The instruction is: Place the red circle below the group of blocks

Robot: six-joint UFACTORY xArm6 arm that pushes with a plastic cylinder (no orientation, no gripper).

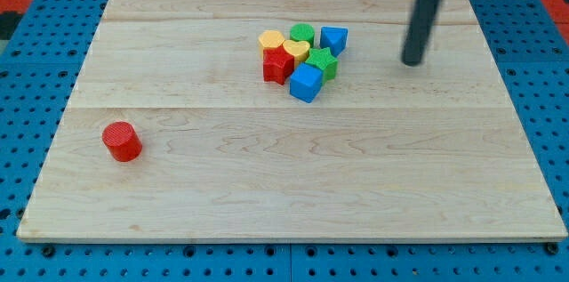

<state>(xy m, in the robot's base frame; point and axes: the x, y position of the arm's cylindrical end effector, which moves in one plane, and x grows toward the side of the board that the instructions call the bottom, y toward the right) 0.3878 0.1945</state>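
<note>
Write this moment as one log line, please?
tip: right of cluster, touching nothing | red circle: alone, lower left, not yet placed | block cluster: upper centre of board

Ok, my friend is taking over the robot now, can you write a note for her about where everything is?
My tip is at the view's upper right, right of the group of blocks and touching nothing.
The red circle sits alone at the view's lower left, far from the group.
Done: nothing visible yet.
Left: bring the tip round to the red circle's left side, then push it rightward until it rests below the group, probably under the blue cube.
</note>
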